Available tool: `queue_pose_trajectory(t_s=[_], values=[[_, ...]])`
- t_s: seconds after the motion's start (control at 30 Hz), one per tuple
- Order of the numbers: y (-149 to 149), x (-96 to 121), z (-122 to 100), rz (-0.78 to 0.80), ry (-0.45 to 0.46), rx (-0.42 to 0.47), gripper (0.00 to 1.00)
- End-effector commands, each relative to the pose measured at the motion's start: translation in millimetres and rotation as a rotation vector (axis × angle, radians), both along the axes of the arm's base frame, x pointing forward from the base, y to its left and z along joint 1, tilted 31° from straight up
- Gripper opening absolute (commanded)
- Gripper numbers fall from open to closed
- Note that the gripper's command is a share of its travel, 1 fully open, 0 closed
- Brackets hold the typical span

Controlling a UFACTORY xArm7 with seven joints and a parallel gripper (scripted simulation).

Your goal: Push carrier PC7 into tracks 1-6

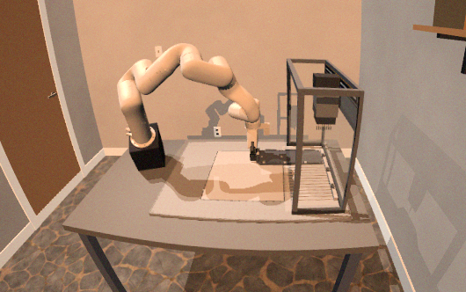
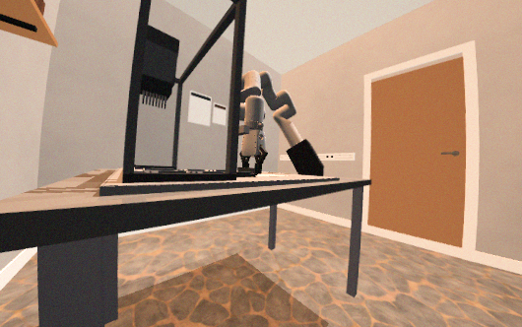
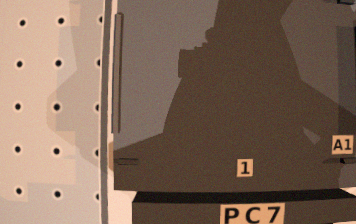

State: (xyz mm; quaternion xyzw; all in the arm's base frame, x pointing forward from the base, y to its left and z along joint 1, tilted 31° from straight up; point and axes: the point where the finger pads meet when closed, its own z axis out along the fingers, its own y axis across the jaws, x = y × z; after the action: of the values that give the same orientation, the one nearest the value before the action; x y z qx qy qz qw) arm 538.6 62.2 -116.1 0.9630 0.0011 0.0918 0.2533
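Carrier PC7 (image 1: 281,156) is a flat dark tray lying on the table at the far end of the rail frame's opening. In the wrist view its PC7 label (image 3: 252,214) is at the bottom edge, with a tile marked 1 (image 3: 244,168) just beyond it and a tile marked A1 (image 3: 342,145) to the right. My gripper (image 1: 253,155) points down at the carrier's end nearest the arm's base, low over the table. Its fingers stand open with nothing between them, as the exterior view also shows (image 2: 253,166). The fingertips are out of the wrist view.
A tall dark frame (image 1: 323,132) stands over the slatted rails (image 1: 312,182) at the table's right, with a pipette head (image 1: 326,103) hanging inside it. A pale perforated plate (image 3: 40,100) lies left of the carrier. The arm's black base (image 1: 147,151) sits at the far left.
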Motion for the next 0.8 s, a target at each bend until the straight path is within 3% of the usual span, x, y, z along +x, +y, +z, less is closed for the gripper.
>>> queue_pose_trajectory(t_s=[0.0, 0.77], values=[[2.2, 2.6, 1.7, 0.002, -0.004, 0.003, 0.82], [2.6, 8.4, 2.7, 0.002, -0.004, 0.003, 0.82]])
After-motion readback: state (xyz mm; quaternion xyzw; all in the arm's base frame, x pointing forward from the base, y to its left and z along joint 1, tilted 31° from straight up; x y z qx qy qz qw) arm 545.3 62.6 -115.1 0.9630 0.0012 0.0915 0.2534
